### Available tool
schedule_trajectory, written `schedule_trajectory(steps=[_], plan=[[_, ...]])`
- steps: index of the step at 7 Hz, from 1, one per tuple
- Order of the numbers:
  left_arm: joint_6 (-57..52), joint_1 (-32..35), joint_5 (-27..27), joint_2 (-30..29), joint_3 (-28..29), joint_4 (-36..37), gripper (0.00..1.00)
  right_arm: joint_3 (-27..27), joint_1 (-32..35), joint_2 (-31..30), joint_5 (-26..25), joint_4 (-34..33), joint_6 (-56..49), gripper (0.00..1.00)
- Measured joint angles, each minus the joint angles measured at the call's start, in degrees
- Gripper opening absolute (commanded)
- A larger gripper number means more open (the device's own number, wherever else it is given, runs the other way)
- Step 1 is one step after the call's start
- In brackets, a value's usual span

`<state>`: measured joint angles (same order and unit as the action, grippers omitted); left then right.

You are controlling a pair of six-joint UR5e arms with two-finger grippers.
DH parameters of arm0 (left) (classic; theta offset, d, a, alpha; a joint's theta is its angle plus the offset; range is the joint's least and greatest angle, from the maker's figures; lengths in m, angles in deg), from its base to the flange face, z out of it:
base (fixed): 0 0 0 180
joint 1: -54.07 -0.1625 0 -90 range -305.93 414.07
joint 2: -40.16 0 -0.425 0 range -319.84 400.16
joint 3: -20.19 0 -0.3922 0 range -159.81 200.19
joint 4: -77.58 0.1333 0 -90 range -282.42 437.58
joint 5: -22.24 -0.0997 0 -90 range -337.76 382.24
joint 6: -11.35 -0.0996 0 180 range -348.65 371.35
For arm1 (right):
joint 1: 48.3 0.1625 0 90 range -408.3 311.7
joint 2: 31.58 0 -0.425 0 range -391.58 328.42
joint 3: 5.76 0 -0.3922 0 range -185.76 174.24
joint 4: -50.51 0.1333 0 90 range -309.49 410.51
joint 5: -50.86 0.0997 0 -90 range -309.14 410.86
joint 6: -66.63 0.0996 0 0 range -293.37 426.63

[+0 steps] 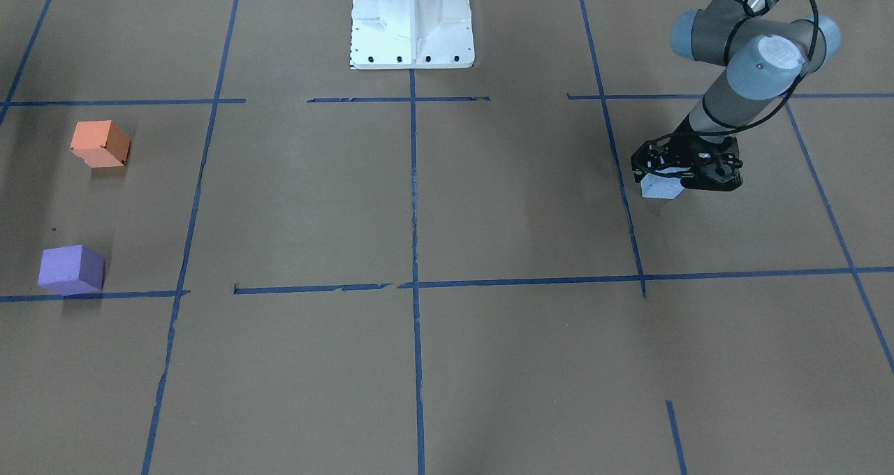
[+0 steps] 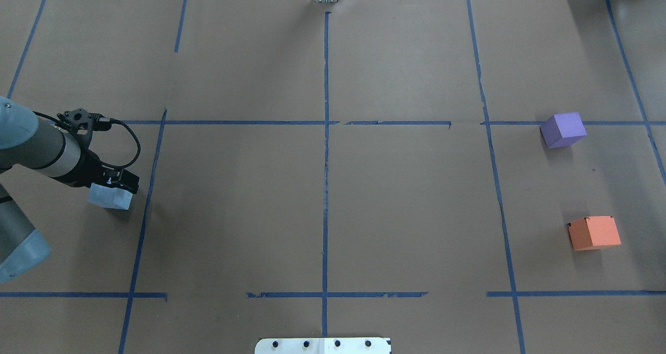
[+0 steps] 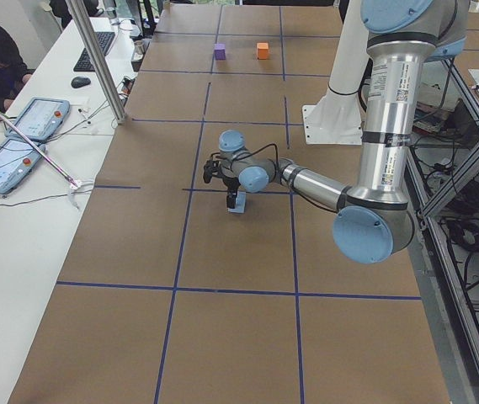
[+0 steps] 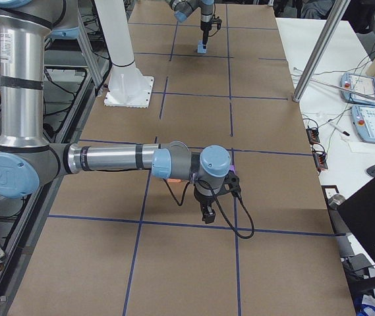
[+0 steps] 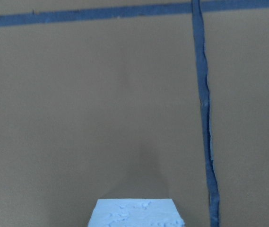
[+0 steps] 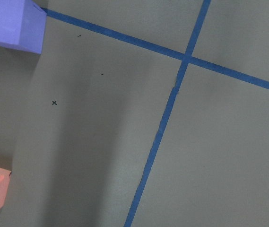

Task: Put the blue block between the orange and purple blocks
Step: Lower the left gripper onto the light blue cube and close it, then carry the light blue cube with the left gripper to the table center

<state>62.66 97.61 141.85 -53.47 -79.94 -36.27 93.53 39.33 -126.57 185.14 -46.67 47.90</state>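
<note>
At the open black left fingers [image 1: 695,179]: a pale blue block [image 1: 662,187], cube-shaped, with a rough, pitted top in the wrist view. Cannot tell whether lifted or resting on the worktop [image 1: 489,202]. Placed at the robot's left end of that worktop, just beside a line of blue tape [image 1: 629,223], well apart from the other two blocks. Behind the fingers, along the left arm [image 1: 719,101]: grey tube links, light blue joint caps, a black cable looping over the wrist.

At the robot's right end, hanging over the worktop from the right arm [image 4: 108,158]: the right fingers [image 4: 205,212], black. Cannot tell whether open or closed, with only the side view to go on. Near them, an orange block [image 1: 100,143] and a purple block [image 1: 71,269], both matte cubes with crisp edges, apart from each other with bare worktop between. Touching a tape line, the purple; inside a taped rectangle, nearer the robot, the orange.

Counted: three blocks, one of each colour; two arms; one white base [image 1: 412,21] with a row of four bolt holes along its front edge. Over the worktop: flat brown paper, marked into rectangles by the tape, torn and gapped in places.
</note>
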Motion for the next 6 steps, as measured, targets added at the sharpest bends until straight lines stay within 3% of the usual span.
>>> schedule_trajectory(steps=[1,2,4,5,6], plan=[[-0.2,-0.7,-1.0,0.2,0.2,0.2,0.32,-0.1,0.0,0.0,0.0,0.0,0.0,1.00],[-0.3,-1.0,-2.0,0.4,-0.1,0.3,0.27,-0.1,0.0,0.0,-0.1,0.0,0.0,1.00],[-0.5,0.2,-2.6,0.1,-2.2,1.0,0.28,0.1,0.1,-0.1,0.0,0.0,0.0,1.00],[-0.5,1.2,-2.6,-1.9,-4.7,4.3,0.29,0.2,0.1,-0.2,0.0,0.0,0.0,1.00],[-0.3,1.5,-2.6,-7.4,-7.2,12.4,0.29,0.2,0.1,-0.2,0.0,0.0,0.0,1.00]])
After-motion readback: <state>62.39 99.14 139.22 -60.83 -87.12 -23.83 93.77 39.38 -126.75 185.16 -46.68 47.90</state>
